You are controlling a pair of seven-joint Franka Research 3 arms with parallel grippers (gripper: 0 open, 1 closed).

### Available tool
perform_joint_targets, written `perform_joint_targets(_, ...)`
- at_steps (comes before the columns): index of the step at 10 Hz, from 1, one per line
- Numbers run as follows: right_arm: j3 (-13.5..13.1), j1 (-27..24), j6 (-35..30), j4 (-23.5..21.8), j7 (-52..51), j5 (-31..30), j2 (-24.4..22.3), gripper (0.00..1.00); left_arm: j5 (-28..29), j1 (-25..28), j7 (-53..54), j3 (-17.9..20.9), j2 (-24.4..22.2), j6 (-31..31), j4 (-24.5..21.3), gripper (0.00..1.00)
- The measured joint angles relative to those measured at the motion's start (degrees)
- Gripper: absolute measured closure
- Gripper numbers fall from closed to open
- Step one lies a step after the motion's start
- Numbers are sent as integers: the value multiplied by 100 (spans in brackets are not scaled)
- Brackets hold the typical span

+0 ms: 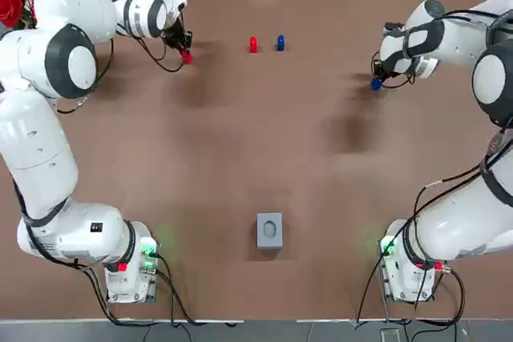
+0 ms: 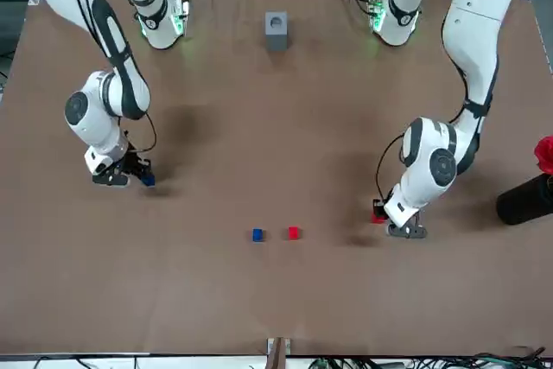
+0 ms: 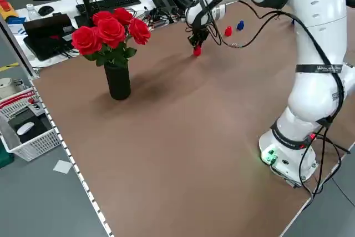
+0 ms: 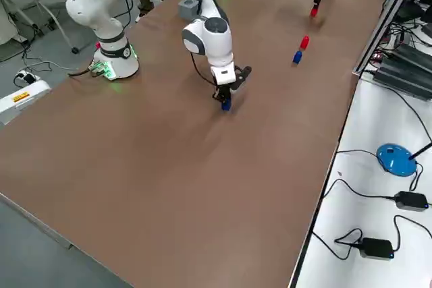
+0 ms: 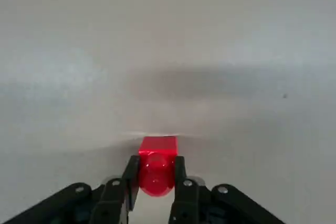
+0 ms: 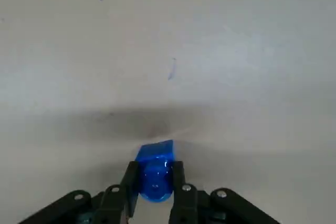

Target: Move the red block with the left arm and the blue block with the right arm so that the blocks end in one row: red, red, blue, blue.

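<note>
Blocks sit in both grippers; the left gripper (image 5: 155, 174) is clamped on the held red block (image 5: 157, 149), its two fingers pressing the block's sides, low over the bench (image 1: 256, 142) at the far left; the right gripper (image 6: 154, 179) is clamped the same way on the held blue block (image 6: 156, 155), low over the bench on the right; whether either block touches the surface or hangs just above it cannot be told. At the far middle of the bench stand the loose red block (image 1: 253, 44) and the loose blue block (image 1: 280, 42), upright, side by side with a small gap, red towards the robot's left; the held red block lies to the left of that pair and slightly nearer the robot, well apart from it; the held blue block lies farther off to the right of the pair and nearer the robot again. A small grey box (image 1: 269, 230) rests between the two arm bases; a black vase of red roses (image 3: 117, 79) stands at the bench's far left corner, beside the left arm.
</note>
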Motion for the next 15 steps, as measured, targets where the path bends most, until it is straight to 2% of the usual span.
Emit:
perform_joint_targets(4,147,286,-13,462,575,1,299,70,737,-378,-1061,-16,493,-7,773,70)
perform_joint_targets(9,182,742,-100,1064,1312,1,665,70,787,-951,-1166,11,814,-7,1288,70)
perform_joint_targets(12,166,961,-142,1322,1641,-2,829,70,788,-1289,-1166,215,929,-31,1507,70)
perform_joint_targets(15,114,1111,-220,1647,1962,-13,1029,70,788,-1520,-1167,363,1219,-631,2149,70)
